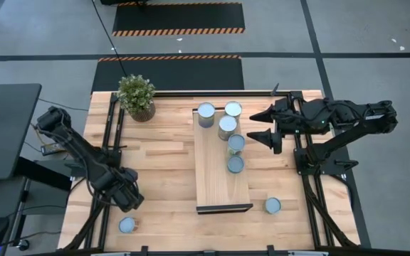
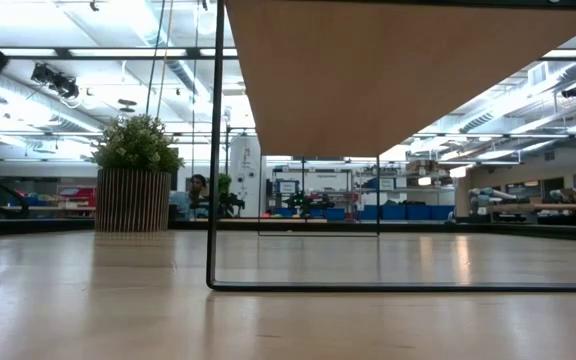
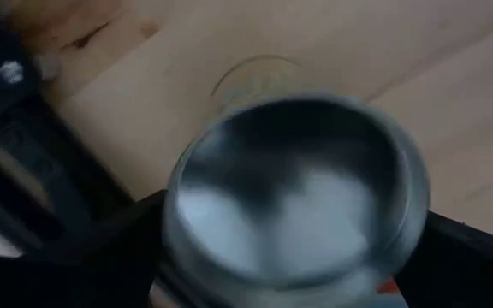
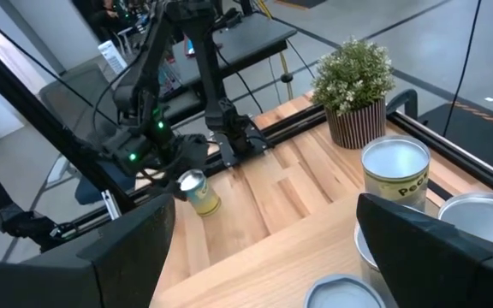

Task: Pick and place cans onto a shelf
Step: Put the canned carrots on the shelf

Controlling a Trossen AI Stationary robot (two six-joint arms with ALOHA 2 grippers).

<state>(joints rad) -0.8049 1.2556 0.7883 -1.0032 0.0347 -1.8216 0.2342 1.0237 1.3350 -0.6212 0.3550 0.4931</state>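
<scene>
- Left gripper [image 1: 127, 206] sits low at the tabletop's [image 1: 162, 163] near-left corner, fingers spread wide on either side of a can [image 3: 294, 192] — the can [image 1: 127, 225] stands on the tabletop just beside it, not lifted.
- Right gripper [image 1: 262, 124] hovers by the shelf's [image 1: 219, 178] far right side, fingers apart, holding nothing.
- Five cans [image 1: 228, 128] are clustered on and around the shelf's far end; whether each is fully on the plank is unclear.
- One more can [image 1: 272, 205] stands on the tabletop right of the shelf's near end.
- A potted plant [image 1: 137, 96] stands at the far-left part of the tabletop.
</scene>
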